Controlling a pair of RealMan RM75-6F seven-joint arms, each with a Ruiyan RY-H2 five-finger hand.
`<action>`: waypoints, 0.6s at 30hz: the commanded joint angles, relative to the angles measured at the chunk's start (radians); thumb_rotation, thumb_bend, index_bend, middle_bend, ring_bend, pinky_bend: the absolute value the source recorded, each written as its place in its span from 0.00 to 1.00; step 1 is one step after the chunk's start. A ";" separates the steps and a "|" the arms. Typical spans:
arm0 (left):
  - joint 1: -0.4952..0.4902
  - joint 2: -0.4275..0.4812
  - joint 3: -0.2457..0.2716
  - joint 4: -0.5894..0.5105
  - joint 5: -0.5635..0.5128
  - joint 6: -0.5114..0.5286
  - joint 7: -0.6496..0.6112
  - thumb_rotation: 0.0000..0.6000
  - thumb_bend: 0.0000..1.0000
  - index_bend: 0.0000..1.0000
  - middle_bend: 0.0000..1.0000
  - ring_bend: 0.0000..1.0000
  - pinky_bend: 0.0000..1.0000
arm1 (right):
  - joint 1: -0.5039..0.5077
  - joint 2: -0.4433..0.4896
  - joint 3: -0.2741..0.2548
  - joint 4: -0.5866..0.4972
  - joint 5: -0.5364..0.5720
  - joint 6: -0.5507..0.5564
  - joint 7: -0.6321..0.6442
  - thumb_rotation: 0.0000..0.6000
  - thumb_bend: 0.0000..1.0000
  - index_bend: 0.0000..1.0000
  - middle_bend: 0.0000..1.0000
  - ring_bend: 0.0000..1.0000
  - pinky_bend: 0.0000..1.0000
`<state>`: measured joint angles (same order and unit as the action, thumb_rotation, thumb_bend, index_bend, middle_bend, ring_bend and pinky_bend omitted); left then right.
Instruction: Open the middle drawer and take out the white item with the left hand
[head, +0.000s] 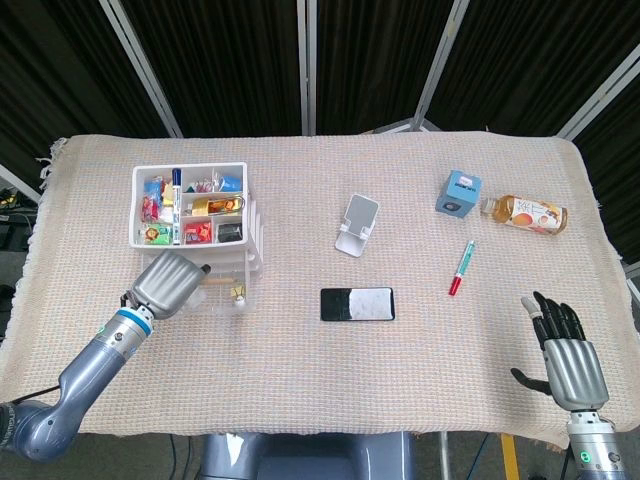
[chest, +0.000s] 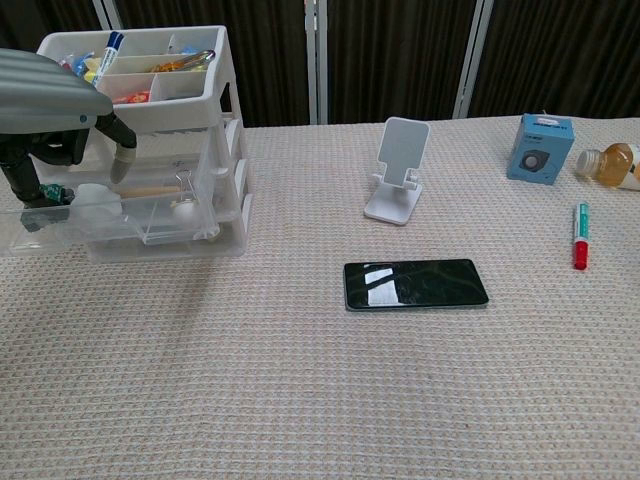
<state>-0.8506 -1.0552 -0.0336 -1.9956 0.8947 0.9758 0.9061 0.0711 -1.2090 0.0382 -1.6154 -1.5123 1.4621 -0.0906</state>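
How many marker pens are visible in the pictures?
2. One blue-capped marker stands in the top tray of the drawer organizer. One red and green marker lies on the cloth, below the blue box. More may be hidden inside the drawers.

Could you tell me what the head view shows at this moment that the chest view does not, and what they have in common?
Only the head view shows the right robot hand, open near the table's front edge, and the whole juice bottle. Only the chest view looks into the pulled-out middle drawer from the side, showing the white item under the left robot hand's fingers. Both show the left robot hand over that drawer, the phone, the phone stand, the blue box and the marker.
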 joint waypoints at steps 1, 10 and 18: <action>-0.010 0.002 0.008 -0.003 -0.021 0.002 0.011 1.00 0.10 0.42 1.00 0.96 0.82 | 0.000 0.000 0.000 0.001 -0.002 0.001 0.003 1.00 0.00 0.00 0.00 0.00 0.00; -0.022 -0.006 0.024 -0.007 -0.024 0.023 0.005 1.00 0.41 0.54 1.00 0.96 0.82 | -0.001 0.001 0.001 0.001 -0.010 0.011 0.023 1.00 0.00 0.00 0.00 0.00 0.00; -0.005 0.000 0.032 -0.001 0.034 0.041 -0.045 1.00 0.45 0.56 1.00 0.96 0.82 | -0.001 0.002 0.001 0.001 -0.010 0.010 0.025 1.00 0.00 0.00 0.00 0.00 0.00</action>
<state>-0.8584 -1.0575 -0.0036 -1.9973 0.9234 1.0150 0.8660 0.0701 -1.2074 0.0389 -1.6142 -1.5219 1.4718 -0.0655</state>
